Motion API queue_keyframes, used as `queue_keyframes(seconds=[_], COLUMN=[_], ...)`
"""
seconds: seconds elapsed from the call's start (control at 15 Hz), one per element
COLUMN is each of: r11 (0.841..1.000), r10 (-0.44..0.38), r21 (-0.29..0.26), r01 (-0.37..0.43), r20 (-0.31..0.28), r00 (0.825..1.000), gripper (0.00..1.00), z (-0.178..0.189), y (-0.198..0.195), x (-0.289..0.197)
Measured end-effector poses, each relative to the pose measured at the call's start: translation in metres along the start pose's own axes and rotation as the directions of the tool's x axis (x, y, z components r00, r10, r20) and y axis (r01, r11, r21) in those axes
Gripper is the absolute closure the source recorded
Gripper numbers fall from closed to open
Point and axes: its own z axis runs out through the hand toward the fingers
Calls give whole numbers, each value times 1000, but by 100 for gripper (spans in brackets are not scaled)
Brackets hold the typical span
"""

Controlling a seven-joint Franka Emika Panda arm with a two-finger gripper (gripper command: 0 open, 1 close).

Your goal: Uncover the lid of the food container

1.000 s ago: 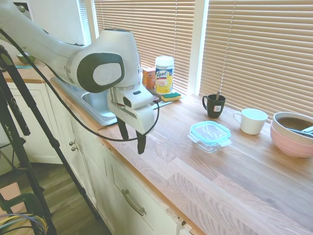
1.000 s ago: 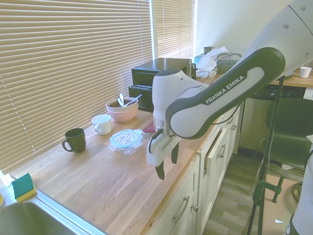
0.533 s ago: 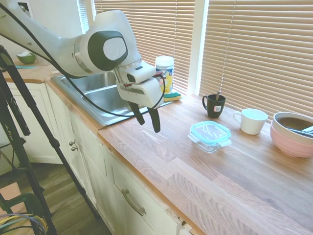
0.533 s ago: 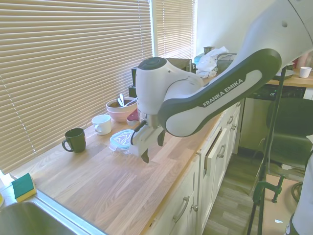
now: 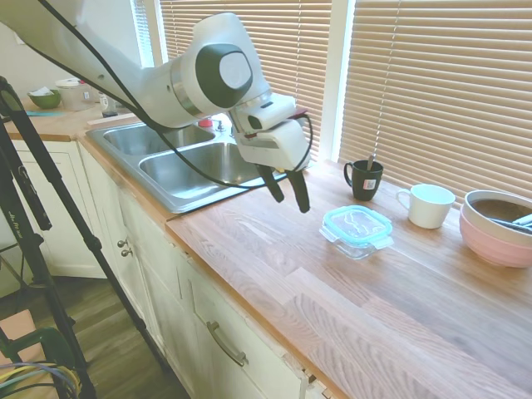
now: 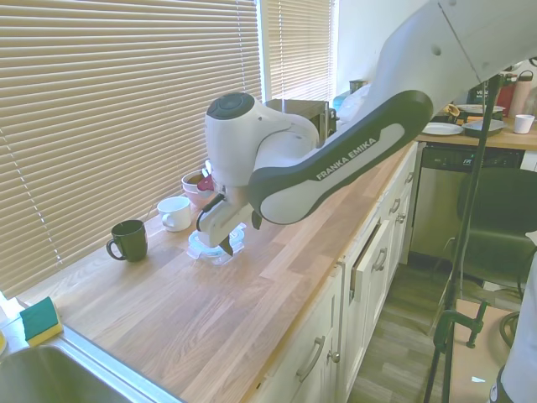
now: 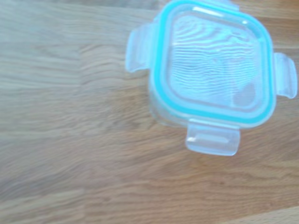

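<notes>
— Where does it all stand?

— On the wooden counter point(image 5: 274, 274), the food container point(image 5: 356, 246) sits well apart from the sink point(image 5: 195, 170), near the white cup point(image 5: 427, 204) and the dark mug point(image 5: 363, 178). The lid point(image 7: 214, 65) lies flat on it, teal rim all round.

— And your gripper?

— My gripper point(image 5: 287, 189) hangs in the air just beside the container on the sink side, fingers apart and empty, touching nothing.

— So which step?

— The approach, I'd judge; nothing is gripped yet. Next I need to come over the lid, descend, and catch a clip tab point(image 7: 212, 138) or the edge, lifting without dragging the dish.
</notes>
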Motion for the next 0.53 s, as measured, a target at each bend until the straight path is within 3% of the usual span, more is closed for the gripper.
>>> queue_keyframes(seconds=[0.13,0.27,0.53], r11=[998,990,948], r10=[63,136,261], r21=[-1,29,107], r01=[-63,-139,-301], r20=[16,90,285], r00=[998,987,922], gripper=[0,0,0], z=[8,18,57], y=[5,8,32], x=[25,48,119])
